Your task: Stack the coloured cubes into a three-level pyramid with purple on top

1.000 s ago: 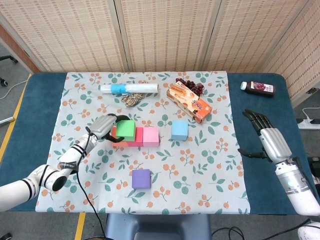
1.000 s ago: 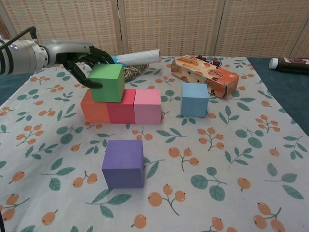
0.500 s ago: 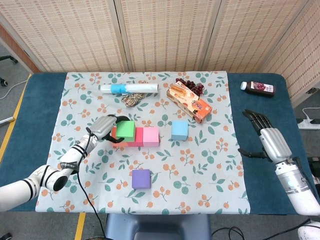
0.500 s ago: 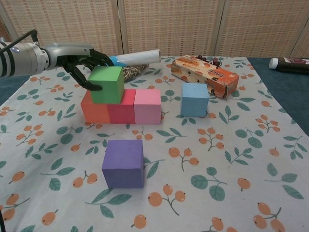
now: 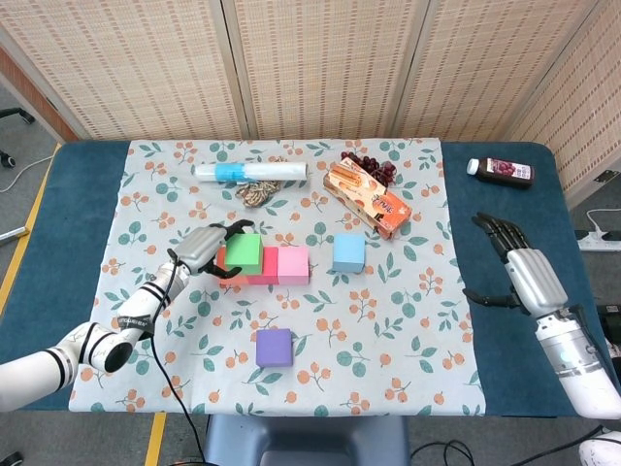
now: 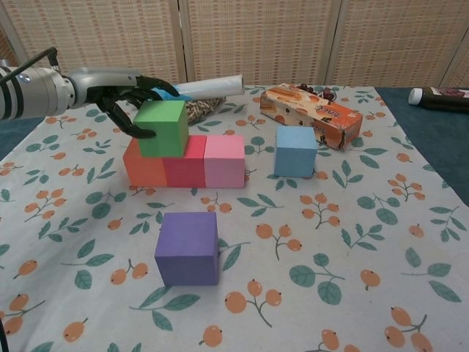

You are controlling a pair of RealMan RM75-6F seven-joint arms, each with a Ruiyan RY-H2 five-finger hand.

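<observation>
While my left hand [image 6: 121, 92] sits by the green cube [image 6: 162, 127], its fingers [image 6: 155, 82] curl around the cube's far and left sides. I cannot tell if they press on it or just stay very close. The green cube sits on top of a row of three cubes, over the line where the orange cube [image 6: 143, 167] and the red cube [image 6: 183, 168] meet. The pink cube [image 6: 223, 161] is at the other end of the row, touching the red one. All three stand side by side on the flowery cloth [image 6: 352, 242].

The blue cube [image 6: 295, 151] stands alone, near the pink one but not touching it. The purple cube [image 6: 187, 248] sits by itself too, closer to me than the row, with nothing on it.

My right hand [image 5: 519, 267] is far off to the side, over the dark blue table [image 5: 505, 209]. Its fingers are spread apart and it holds nothing.

Behind the cubes lies an orange snack box [image 6: 311, 113] with some dark red grapes [image 5: 372, 167] past it. A white tube with a blue band [image 6: 208, 88] lies at the back, and a brown lumpy thing [image 5: 256, 192] sits just beside it. A small dark bottle [image 5: 502, 171] lies on the table, off the cloth.
</observation>
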